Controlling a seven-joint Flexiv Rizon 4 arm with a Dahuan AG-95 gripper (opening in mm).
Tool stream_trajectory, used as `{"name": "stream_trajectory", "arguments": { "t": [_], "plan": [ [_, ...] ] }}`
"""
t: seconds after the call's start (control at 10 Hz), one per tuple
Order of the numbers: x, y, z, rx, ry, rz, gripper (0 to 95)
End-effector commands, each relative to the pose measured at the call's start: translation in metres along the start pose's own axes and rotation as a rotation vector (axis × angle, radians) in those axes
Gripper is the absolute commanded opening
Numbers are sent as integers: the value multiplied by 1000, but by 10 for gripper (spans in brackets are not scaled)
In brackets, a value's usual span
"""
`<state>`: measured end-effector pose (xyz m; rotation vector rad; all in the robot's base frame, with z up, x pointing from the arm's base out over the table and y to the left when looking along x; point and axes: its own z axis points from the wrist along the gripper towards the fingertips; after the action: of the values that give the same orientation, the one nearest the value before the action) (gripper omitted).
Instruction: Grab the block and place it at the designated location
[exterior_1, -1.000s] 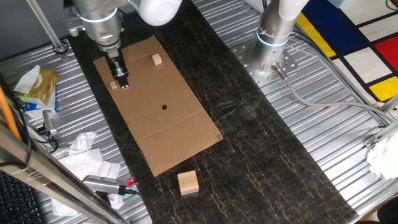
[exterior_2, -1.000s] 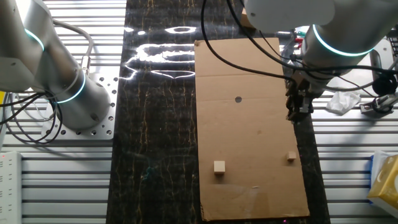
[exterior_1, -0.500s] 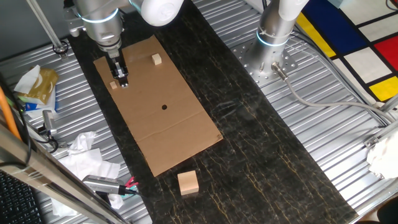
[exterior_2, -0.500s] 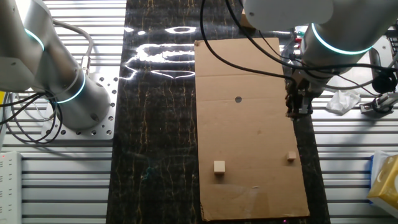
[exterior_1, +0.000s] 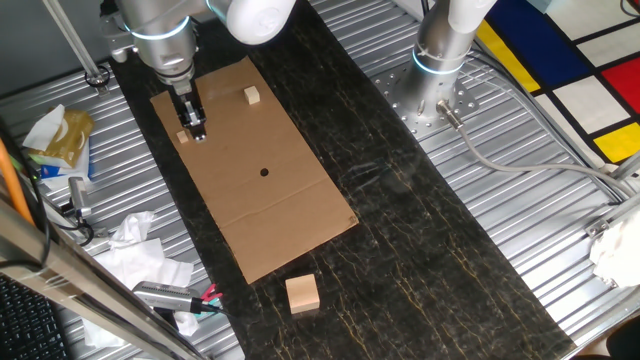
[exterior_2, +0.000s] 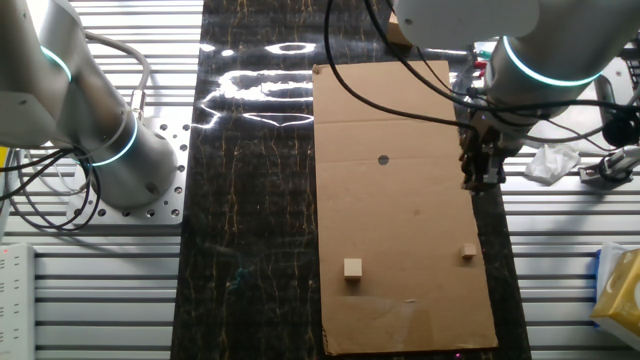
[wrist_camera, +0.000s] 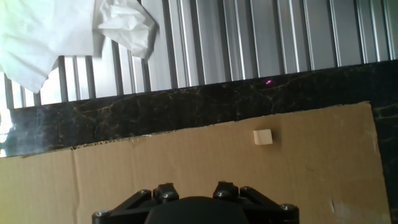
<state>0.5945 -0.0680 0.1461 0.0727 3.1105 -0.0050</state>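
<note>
Approaching the block (exterior_2: 468, 252), lower right of the cardboard sheet (exterior_2: 400, 200); gripper (exterior_2: 479, 180) hangs above it toward mid-right, jaws partly open. Advised: centre over cube, descend squarely. Black dot (exterior_2: 383, 159) upper centre.

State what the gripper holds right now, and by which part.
Nothing is held. The gripper hangs above the cardboard sheet; the tiny block lies apart on it.

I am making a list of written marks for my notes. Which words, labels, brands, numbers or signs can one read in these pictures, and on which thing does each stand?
No readable text in any view.
The cardboard sheet bears only a black dot, no letters.
The blocks, such as the tiny block, are plain wood.
The yellow packet at the table's edge may carry print, but it is too blurred to read.
</note>
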Motion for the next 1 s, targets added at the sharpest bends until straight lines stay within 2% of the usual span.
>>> {"name": "stream_trajectory", "arguments": {
  "t": [0.1, 0.4, 0.8, 0.9, 1.0],
  "plan": [
    [-2, -1, 3, 3, -1, -4, 570],
    [-7, -4, 9, 1, -12, -10, 570],
    [-9, -13, 9, -1, -10, -22, 570],
    [-11, -20, 10, -3, -8, -33, 380],
    [-13, -24, 11, -4, -8, -37, 380]
  ]
}}
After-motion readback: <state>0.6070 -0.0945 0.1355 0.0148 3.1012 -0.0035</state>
